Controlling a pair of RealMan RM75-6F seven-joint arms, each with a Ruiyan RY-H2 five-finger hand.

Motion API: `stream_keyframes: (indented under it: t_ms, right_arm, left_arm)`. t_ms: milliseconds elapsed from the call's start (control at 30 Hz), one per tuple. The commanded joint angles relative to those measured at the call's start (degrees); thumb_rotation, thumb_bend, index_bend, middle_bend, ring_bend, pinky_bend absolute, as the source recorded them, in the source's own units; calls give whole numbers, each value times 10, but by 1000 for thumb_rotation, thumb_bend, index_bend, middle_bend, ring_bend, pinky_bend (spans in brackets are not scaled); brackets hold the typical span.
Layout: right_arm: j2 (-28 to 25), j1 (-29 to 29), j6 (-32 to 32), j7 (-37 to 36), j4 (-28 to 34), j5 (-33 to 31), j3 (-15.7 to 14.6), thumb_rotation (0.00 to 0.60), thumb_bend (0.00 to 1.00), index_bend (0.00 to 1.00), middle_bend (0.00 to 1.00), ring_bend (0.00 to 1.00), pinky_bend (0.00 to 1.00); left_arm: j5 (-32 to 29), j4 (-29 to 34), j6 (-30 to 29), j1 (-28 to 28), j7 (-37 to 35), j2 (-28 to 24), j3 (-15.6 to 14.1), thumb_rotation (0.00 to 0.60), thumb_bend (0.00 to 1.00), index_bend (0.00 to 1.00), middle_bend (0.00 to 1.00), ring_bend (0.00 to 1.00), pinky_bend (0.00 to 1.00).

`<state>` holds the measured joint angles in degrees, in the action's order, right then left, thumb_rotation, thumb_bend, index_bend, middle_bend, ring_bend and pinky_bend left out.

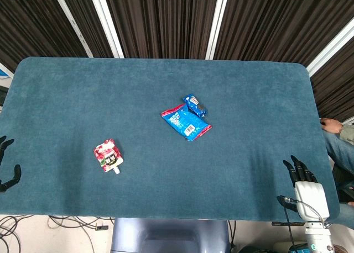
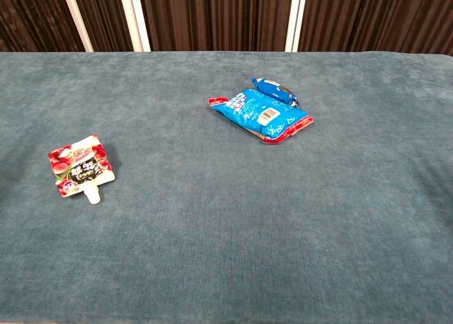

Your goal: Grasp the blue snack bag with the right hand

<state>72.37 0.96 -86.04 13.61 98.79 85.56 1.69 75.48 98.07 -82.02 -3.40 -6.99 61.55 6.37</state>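
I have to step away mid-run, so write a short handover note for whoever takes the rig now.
Right hand: open, holding nothing, at the table's near right corner.
Left hand: at the near left edge, only partly in view, nothing visibly in it.
Blue snack bag: flat mid-table, a smaller blue packet touching its far side.
Red spouted pouch: near left.
Done: nothing. Left: reach, grasp the bag.
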Motion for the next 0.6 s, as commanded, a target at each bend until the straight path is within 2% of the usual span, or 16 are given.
stream_keyframes:
  t_ms: [33,167,300,400,600]
  right_arm:
    - [-1,1,5,-7,6,-1,-2,600,161,120,56,104,234]
    - [2,5,11,-3,7,0,-3,600,142,118,56,103,234]
    - [6,28,48,9,21,-28,15,600,122,106,51,100,234]
    - [6,57,91,39,37,-65,35,600,109,106,48,96,234]
    - [27,141,184,109,52,-188,106,600,97,106,48,96,233]
  left_arm:
    - [0,1,-2,2,-4,-1,0,600,514,133,37,123,102]
    - [-3,3,-6,4,-11,-4,3,600,514,134,37,122,102]
    - [-3,3,-3,3,-15,-5,3,600,514,133,37,122,102]
    - [-4,3,-1,2,-14,-5,3,600,514,134,37,122,102]
    - [-6,5,1,1,-17,-7,5,600,514,134,37,122,102]
